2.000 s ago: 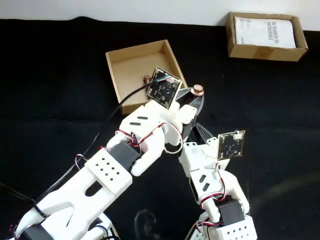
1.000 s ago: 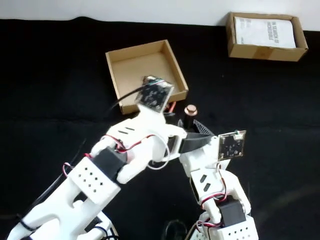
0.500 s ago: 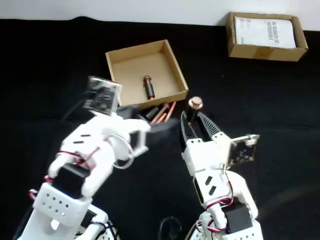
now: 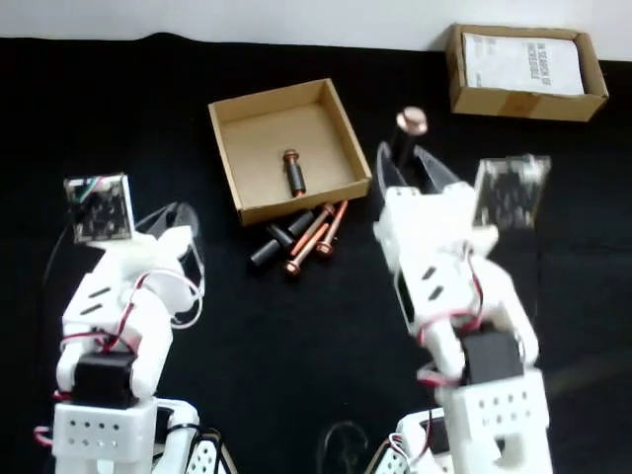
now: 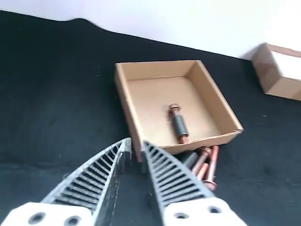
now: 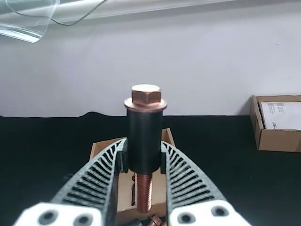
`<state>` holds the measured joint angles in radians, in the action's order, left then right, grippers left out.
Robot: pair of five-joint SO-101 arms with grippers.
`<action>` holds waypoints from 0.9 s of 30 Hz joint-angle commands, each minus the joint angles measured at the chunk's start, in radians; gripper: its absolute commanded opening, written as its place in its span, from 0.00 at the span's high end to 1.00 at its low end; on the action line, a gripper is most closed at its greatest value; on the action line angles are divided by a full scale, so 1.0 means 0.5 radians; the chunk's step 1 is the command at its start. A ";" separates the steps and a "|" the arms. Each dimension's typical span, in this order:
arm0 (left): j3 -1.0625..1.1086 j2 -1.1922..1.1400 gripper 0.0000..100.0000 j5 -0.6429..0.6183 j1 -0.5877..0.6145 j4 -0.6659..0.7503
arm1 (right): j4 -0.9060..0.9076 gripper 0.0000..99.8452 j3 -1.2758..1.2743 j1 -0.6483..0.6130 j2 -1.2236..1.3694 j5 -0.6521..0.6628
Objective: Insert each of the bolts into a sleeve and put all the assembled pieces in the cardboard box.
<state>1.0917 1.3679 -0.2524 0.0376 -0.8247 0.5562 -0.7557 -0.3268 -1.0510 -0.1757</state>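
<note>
My right gripper (image 4: 403, 156) (image 6: 143, 157) is shut on a black sleeve (image 6: 143, 141) with a copper bolt (image 6: 146, 95) through it, held upright in the air just right of the open cardboard box (image 4: 222, 148). One assembled piece (image 4: 293, 174) (image 5: 178, 125) lies inside the box. Loose copper bolts (image 4: 316, 235) (image 5: 208, 162) and black sleeves (image 4: 271, 247) lie on the black cloth by the box's near wall. My left gripper (image 4: 184, 237) (image 5: 136, 145) hangs over the cloth on the near left of the box, narrowly open with nothing between its fingers.
A second cardboard box (image 4: 523, 64) (image 6: 277, 123) holding a printed sheet sits at the far right by the white wall. The black cloth (image 4: 118, 118) covers the whole table, with open room left of the box and between the two arms.
My left arm has pulled back from over the box to the near left. My right arm has lifted the bolt-and-sleeve piece higher, beside the box's right wall.
</note>
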 commanded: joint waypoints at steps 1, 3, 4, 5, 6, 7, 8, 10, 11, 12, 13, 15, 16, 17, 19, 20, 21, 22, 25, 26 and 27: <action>0.216 0.229 0.99 -0.003 0.103 0.006 | -0.032 0.99 0.517 0.023 0.422 0.012; 0.379 0.382 0.99 -0.003 0.140 0.006 | -0.032 0.99 0.753 0.023 0.652 0.012; 0.456 0.465 0.99 -0.003 0.164 0.006 | -0.032 0.99 0.864 0.023 0.766 0.012; 0.529 0.548 0.99 -0.003 0.186 0.006 | -0.032 0.99 0.968 0.023 0.876 0.012; 0.609 0.634 0.99 -0.003 0.207 0.009 | -0.032 0.99 1.076 0.017 0.993 0.012; 0.686 0.723 0.99 -0.003 0.229 0.009 | -0.032 0.99 1.171 0.017 1.097 0.012; 0.766 0.815 0.99 -0.003 0.244 0.009 | -0.032 0.99 1.269 0.014 1.211 0.012; 0.891 0.934 0.99 -0.003 0.265 0.009 | -0.029 0.99 1.465 -0.008 1.407 0.012; 0.931 0.922 0.99 -0.003 0.265 0.012 | -0.017 0.99 1.567 -0.026 1.505 0.012; 0.965 0.904 0.99 -0.003 0.265 0.028 | 0.008 0.99 1.683 -0.044 1.597 0.012; 0.996 0.882 0.99 -0.006 0.265 0.055 | 0.038 0.99 1.800 -0.054 1.692 0.012; 1.082 0.882 0.99 -0.006 0.265 0.120 | 0.081 0.99 2.027 -0.094 1.898 0.012; 1.131 0.885 0.99 -0.006 0.265 0.160 | 0.103 0.99 2.140 -0.118 2.008 0.012; 1.177 0.888 0.99 -0.006 0.265 0.206 | 0.124 0.99 2.248 -0.127 2.113 0.015; 1.208 0.879 0.99 -0.006 0.262 0.242 | 0.158 0.99 2.469 -0.143 2.334 0.015; 1.204 0.879 0.99 -0.006 0.262 0.242 | 0.173 0.99 2.579 -0.146 2.441 0.015; 1.204 0.882 0.99 -0.006 0.262 0.245 | 0.189 0.99 2.684 -0.146 2.542 0.015; 1.204 0.882 0.99 -0.006 0.262 0.242 | 0.213 0.99 2.788 -0.146 2.650 0.015; 1.204 0.876 0.99 -0.006 0.253 0.163 | 0.299 0.99 3.076 -0.146 2.941 0.015; 1.204 0.876 0.99 -0.006 0.253 0.104 | 0.336 0.99 3.172 -0.143 3.036 0.015; 1.204 0.879 0.99 -0.006 0.250 0.071 | 0.373 0.99 3.254 -0.143 3.122 0.015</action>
<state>1.6763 1.7776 -0.2524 0.1619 -0.7511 0.7127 0.6958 -0.3913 0.4342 -0.1772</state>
